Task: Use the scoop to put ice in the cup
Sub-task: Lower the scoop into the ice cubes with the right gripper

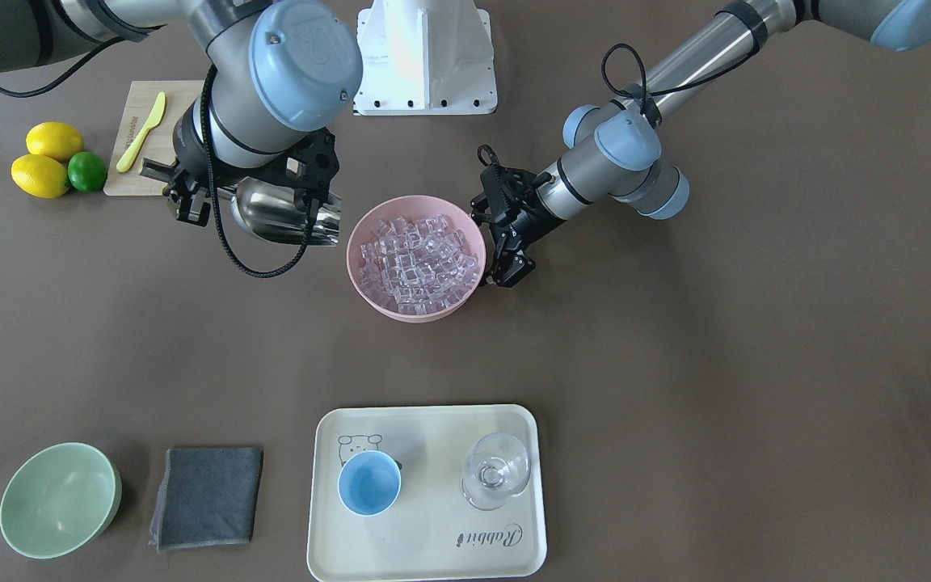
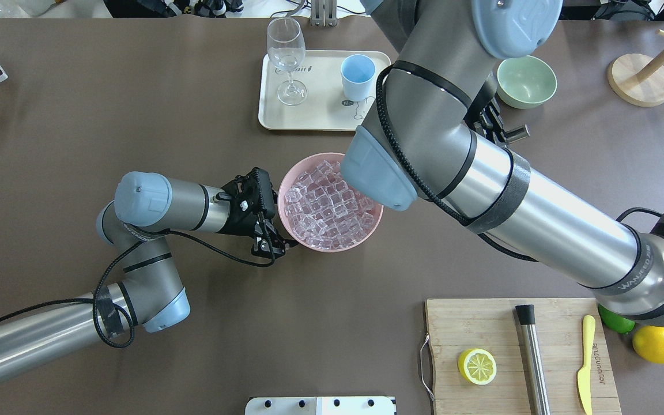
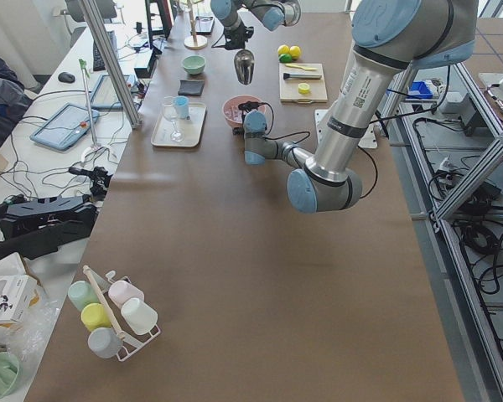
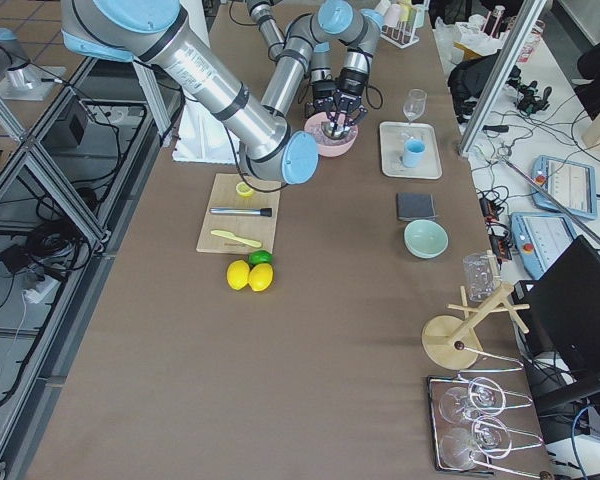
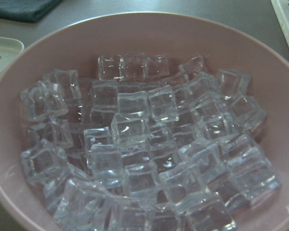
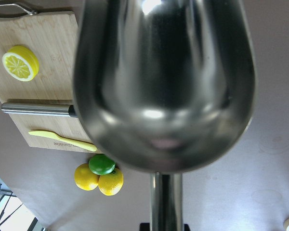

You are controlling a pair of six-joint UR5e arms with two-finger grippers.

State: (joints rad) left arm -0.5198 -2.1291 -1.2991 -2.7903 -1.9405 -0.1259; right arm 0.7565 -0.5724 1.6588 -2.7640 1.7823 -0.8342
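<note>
- Closest to the right wrist camera hangs the scoop (image 6: 164, 86), empty; the right gripper (image 1: 188, 198) is clamped on its handle, left of the pink bowl (image 1: 417, 315).
- Ice (image 5: 135, 144) lies in that bowl; the left gripper (image 2: 270, 246) sits at its rim, and its jaws stand wide open.
- We judge the scoop should enter shallow, then travel level to the cup (image 1: 369, 482), empty on the near tray (image 1: 433, 436).
- On this tray we read "Rabbit".
</note>
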